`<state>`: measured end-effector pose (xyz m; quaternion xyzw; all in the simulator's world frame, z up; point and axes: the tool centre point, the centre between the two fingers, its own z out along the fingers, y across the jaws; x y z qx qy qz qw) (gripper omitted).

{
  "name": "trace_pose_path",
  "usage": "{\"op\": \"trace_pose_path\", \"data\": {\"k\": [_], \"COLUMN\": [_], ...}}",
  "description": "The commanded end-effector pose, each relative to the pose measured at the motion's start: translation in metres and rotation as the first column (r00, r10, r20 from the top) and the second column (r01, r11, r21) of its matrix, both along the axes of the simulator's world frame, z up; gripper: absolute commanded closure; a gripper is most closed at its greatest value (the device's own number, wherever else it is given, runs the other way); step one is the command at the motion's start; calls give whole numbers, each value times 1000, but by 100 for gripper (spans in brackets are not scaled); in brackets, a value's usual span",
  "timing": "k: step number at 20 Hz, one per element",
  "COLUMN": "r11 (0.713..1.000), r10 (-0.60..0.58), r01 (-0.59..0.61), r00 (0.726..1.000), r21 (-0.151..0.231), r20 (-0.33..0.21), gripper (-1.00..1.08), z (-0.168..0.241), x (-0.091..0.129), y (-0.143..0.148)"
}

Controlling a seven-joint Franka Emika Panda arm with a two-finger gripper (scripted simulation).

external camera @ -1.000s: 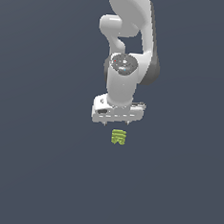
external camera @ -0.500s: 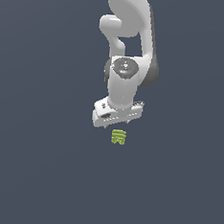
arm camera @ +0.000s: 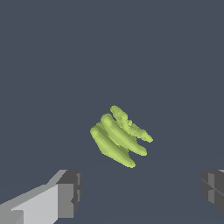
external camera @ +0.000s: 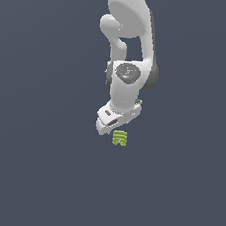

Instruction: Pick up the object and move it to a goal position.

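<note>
- the gripper (external camera: 117, 129) hangs right above the object (external camera: 119, 138) in the exterior view; fingers spread wide, nothing between them.
- wrist view: the object (arm camera: 120, 136) lies on the dark floor, clear of both fingertips (arm camera: 70, 192), and ahead of the gap rather than inside it.
- risk: a straight descent from here may set the fingers down short of the object, so they close on air or clip its edge and push it away.
- risk: its ridges run diagonal to the finger line; pads meeting lumpy corners could twist it or squeeze it out.
- risk: it is small and low; stopping too high means a thin grip and a drop in transit.
- no goal marker visible, so i cannot judge the carry path.
</note>
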<state>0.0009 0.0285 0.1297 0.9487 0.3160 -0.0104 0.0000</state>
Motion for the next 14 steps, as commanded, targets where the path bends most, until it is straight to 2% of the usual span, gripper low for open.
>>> {"op": "trace_pose_path", "data": {"k": [1,7,14], "r11": [997,969,898], "r10": [75,248,440], "r01": [-75,-248,-440], "r00": [997,969,898], "r21": [1,2,5], "r20": [1,3,7], "gripper": [-92,-92,-92], "z": [-3,-11,-19], "x": [0,0,0], "y": [1,4,8]}}
